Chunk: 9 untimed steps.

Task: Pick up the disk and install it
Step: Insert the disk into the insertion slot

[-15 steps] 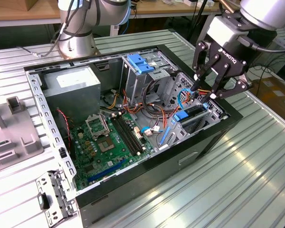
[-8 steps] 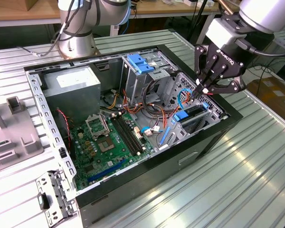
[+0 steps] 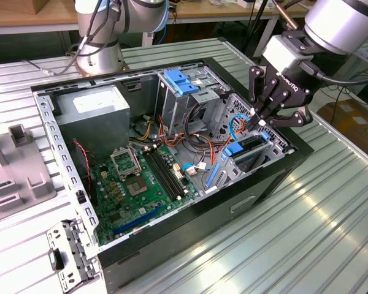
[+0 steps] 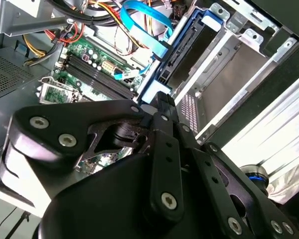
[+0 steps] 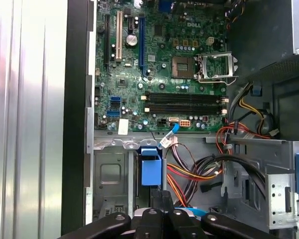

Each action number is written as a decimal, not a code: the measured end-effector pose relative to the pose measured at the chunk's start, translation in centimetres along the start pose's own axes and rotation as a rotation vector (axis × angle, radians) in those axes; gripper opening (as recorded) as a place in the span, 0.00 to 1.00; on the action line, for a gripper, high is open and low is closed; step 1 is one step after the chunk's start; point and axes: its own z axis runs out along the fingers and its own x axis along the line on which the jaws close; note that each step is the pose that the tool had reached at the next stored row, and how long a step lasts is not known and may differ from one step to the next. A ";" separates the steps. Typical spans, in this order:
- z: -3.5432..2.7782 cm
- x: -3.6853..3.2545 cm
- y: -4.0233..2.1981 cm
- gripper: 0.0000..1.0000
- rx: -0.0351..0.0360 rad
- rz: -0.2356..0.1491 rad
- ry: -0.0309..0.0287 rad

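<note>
I see the ribbed silver metal table [image 3: 306,239] under the open black computer case [image 3: 276,177]. My black gripper [image 3: 262,120] looks pinched shut, empty, just above the blue-framed black disk [image 3: 250,150] (standing in its bay). Far back are wooden benches [image 3: 24,15].

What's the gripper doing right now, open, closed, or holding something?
Gripper: closed, fingertips together at the top edge of the disk, which stands in its bay in the computer case. Whether it actually clamps the disk cannot be told.
</note>
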 end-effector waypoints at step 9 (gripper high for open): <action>0.74 0.22 -1.21 0.11 -0.0145 0.002 0.0000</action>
